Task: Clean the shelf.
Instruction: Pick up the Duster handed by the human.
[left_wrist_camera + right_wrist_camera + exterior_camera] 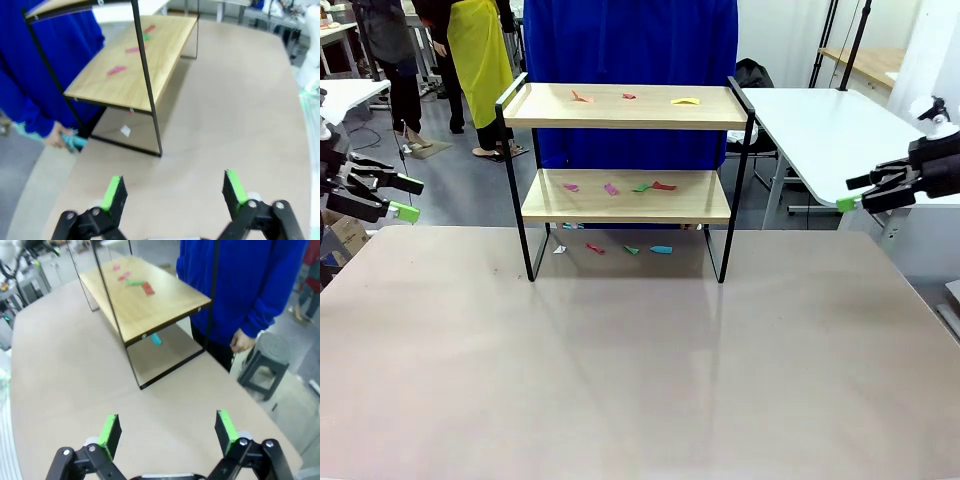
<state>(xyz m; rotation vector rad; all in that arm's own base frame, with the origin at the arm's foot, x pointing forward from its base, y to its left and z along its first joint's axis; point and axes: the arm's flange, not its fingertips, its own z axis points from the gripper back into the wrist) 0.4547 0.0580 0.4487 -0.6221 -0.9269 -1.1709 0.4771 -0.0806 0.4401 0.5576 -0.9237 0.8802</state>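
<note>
One black-framed two-tier wooden shelf (700,190), long axis left-right. Coloured paper scraps (582,97): three top, four lower. Left gripper (410,198), right gripper (848,193): jaws apart.

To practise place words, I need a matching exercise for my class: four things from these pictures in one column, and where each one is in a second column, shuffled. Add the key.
Things
1. yellow scrap
2. pink scraps
3. light blue scrap
4. person in blue

Places
A. on the table, under the shelf
B. standing behind the shelf
C. on the top board
D. on the lower board

Pairs: 1-C, 2-D, 3-A, 4-B
</note>
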